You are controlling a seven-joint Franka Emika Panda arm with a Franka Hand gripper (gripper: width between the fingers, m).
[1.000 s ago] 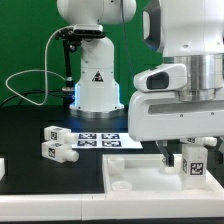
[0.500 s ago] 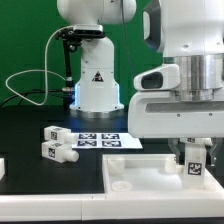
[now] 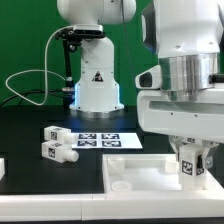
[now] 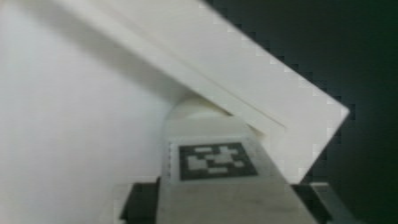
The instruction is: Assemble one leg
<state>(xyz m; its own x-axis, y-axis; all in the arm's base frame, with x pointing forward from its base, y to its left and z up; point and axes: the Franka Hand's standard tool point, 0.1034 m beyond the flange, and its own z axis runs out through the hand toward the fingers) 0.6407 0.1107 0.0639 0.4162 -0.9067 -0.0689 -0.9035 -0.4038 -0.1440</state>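
My gripper is shut on a leg, a white peg with a marker tag on its blocky end, and holds it upright over the right part of the white tabletop. In the wrist view the leg fills the space between the two dark fingers, with the tabletop and its raised rim beneath. Two more legs lie on the black table at the exterior view's left.
The marker board lies flat behind the tabletop. The robot's white base stands at the back with cables to its left. A white object shows at the exterior view's left edge.
My gripper with the leg has turned about its vertical axis over the tabletop; the leg has stayed at about the same spot. The other legs have not moved.
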